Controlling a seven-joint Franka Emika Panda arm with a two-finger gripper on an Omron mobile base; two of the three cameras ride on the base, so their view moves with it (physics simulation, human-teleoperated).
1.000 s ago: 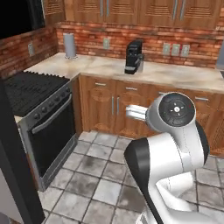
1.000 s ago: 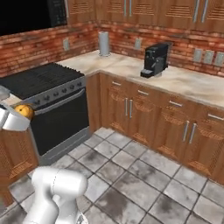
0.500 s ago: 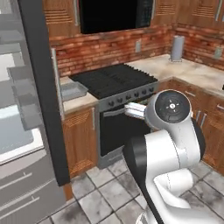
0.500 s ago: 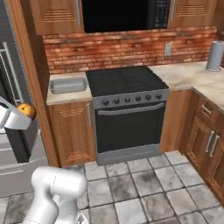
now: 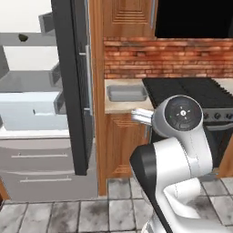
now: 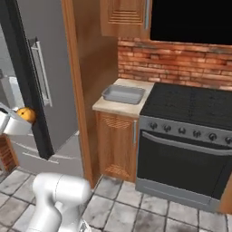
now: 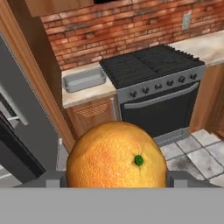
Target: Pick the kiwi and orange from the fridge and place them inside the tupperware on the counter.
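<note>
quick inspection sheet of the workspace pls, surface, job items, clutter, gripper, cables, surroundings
surface: beige counter between fridge and stove
job's things: grey tupperware on the counter, nothing in it; orange in the gripper; small dark kiwi on an upper shelf of the open fridge
clutter: nothing seen
grippers: gripper closed on the orange, short of the tupperware
cables: nothing seen
surroundings: black stove right of the counter, brick wall behind, wooden cabinets, tiled floor
</note>
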